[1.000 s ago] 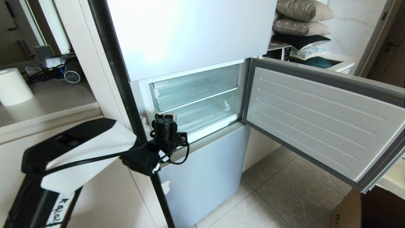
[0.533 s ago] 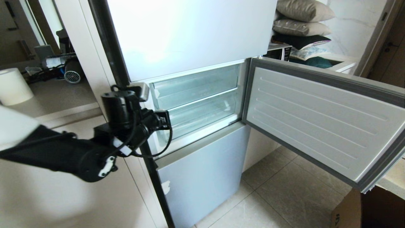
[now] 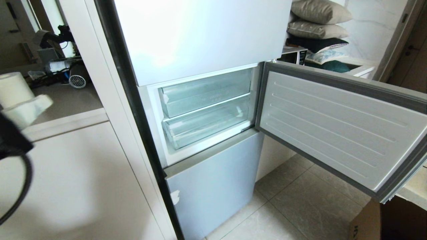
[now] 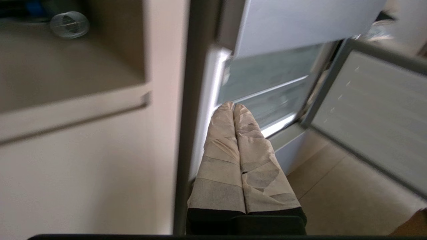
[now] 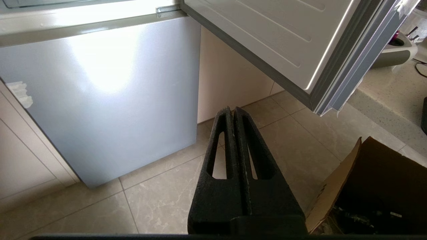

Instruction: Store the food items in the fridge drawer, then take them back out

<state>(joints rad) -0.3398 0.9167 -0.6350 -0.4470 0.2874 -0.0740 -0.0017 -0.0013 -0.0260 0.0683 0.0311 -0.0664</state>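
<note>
The fridge drawer (image 3: pixel 203 126) is the lower of two clear bins in the open middle compartment, and it is pushed in. It also shows in the left wrist view as the fridge drawer (image 4: pixel 277 103). No food items are in view. My left gripper (image 3: pixel 48 101) is at the far left of the head view, well away from the fridge. Its tape-wrapped fingers (image 4: pixel 220 133) are pressed together, shut and empty, and aimed towards the drawer's left end. My right gripper (image 5: pixel 232 110) is shut and empty, held level well above the floor, back from the fridge.
The compartment's door (image 3: pixel 333 126) stands swung wide open to the right. A shallower clear tray (image 3: pixel 205 91) sits above the drawer. A cardboard box (image 3: pixel 383 223) stands on the floor at the lower right. A paper roll (image 3: pixel 13 88) is on the counter at the left.
My left arm has drawn back from the drawer's left front corner, rising and swinging left to the edge of the head view. The drawers and door have not moved.
</note>
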